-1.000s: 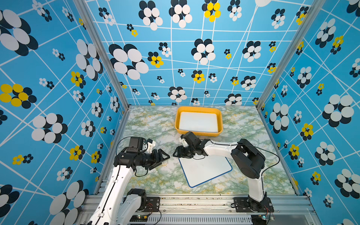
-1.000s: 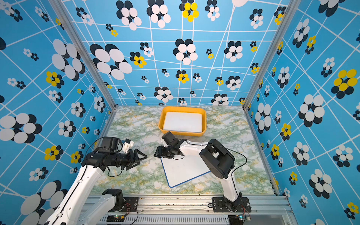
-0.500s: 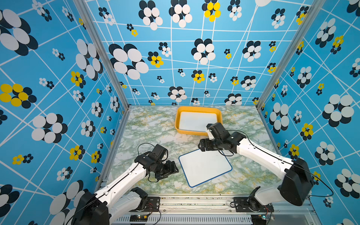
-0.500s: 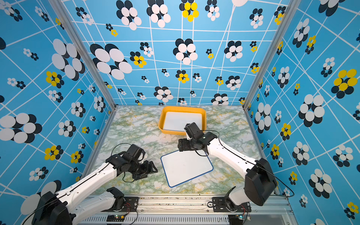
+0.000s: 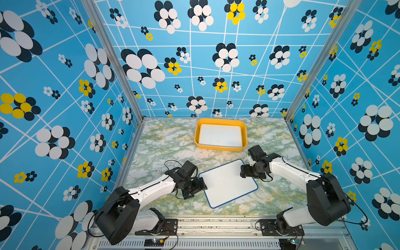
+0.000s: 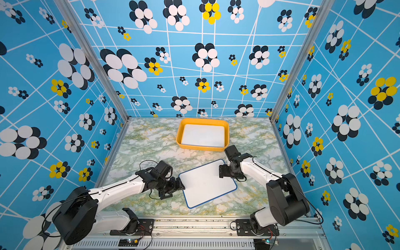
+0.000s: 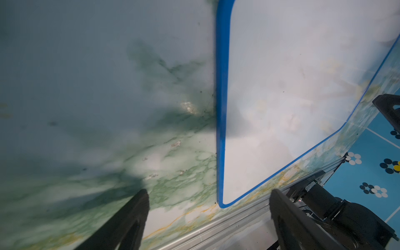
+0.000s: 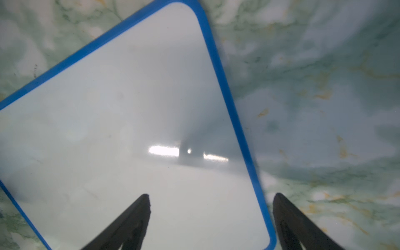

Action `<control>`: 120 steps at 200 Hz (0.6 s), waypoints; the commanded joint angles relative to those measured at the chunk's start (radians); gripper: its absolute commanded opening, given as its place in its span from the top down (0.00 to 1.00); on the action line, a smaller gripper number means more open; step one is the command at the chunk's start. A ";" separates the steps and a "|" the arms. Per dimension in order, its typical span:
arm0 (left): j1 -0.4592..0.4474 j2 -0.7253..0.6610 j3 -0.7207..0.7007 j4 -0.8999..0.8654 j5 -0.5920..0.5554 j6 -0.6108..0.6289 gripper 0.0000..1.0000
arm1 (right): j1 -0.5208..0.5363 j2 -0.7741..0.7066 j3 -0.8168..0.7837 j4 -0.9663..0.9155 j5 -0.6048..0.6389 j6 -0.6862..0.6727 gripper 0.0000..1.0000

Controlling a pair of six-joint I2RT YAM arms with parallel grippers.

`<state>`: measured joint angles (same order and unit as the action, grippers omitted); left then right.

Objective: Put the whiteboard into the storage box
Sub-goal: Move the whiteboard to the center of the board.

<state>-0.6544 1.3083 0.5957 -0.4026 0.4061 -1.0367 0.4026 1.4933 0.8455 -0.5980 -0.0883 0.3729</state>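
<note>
A blue-framed whiteboard (image 5: 227, 184) (image 6: 206, 184) lies flat and askew on the marble table, in both top views. Behind it stands the orange-yellow storage box (image 5: 219, 148) (image 6: 201, 148), with another white board (image 5: 220, 135) lying inside. My left gripper (image 5: 202, 187) (image 6: 180, 186) is open at the whiteboard's left edge. In the left wrist view the whiteboard (image 7: 292, 97) has one corner ahead of my left gripper (image 7: 208, 192). My right gripper (image 5: 243, 172) (image 6: 221, 171) is open at the far right corner. In the right wrist view my right gripper (image 8: 211, 197) straddles the whiteboard's (image 8: 129, 129) blue edge.
Blue flower-patterned walls (image 5: 65, 129) close in the table on three sides. An aluminium rail (image 5: 216, 225) with both arm bases runs along the front edge. The box stands near the back wall.
My right gripper opened and swung from the whiteboard's far left corner to its far right corner. My left arm came down to the left edge. The whiteboard stayed put.
</note>
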 commanded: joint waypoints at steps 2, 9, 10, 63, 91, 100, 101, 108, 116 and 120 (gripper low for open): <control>-0.005 0.045 0.015 0.020 -0.011 -0.016 0.09 | -0.013 0.031 -0.010 0.033 -0.067 -0.055 0.09; -0.004 0.063 0.017 0.032 -0.004 -0.011 0.09 | -0.021 0.039 -0.019 0.040 -0.084 -0.057 0.09; -0.003 0.065 0.017 0.035 -0.004 -0.010 0.08 | -0.021 0.040 -0.021 0.041 -0.087 -0.058 0.09; 0.008 0.253 0.062 0.115 0.082 0.087 0.07 | -0.056 0.079 -0.126 0.149 -0.324 0.024 0.10; 0.052 0.312 0.056 0.138 0.106 0.116 0.07 | -0.053 0.035 -0.223 0.232 -0.433 0.095 0.09; 0.071 0.314 0.056 0.121 0.101 0.133 0.07 | -0.048 0.017 -0.251 0.249 -0.452 0.114 0.08; 0.074 0.313 0.056 0.119 0.101 0.134 0.07 | -0.048 0.015 -0.255 0.249 -0.454 0.114 0.08; 0.089 0.312 0.056 0.099 0.094 0.149 0.07 | -0.043 -0.001 -0.274 0.254 -0.465 0.124 0.08; 0.108 0.309 0.064 0.067 0.088 0.168 0.07 | -0.034 -0.018 -0.292 0.255 -0.468 0.135 0.07; 0.116 0.306 0.068 0.046 0.081 0.179 0.07 | -0.031 -0.027 -0.300 0.256 -0.470 0.139 0.07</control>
<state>-0.5770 1.5345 0.7036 -0.2943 0.6334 -0.9737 0.3191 1.4288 0.6659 -0.3012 -0.3191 0.4175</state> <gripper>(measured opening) 0.926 0.922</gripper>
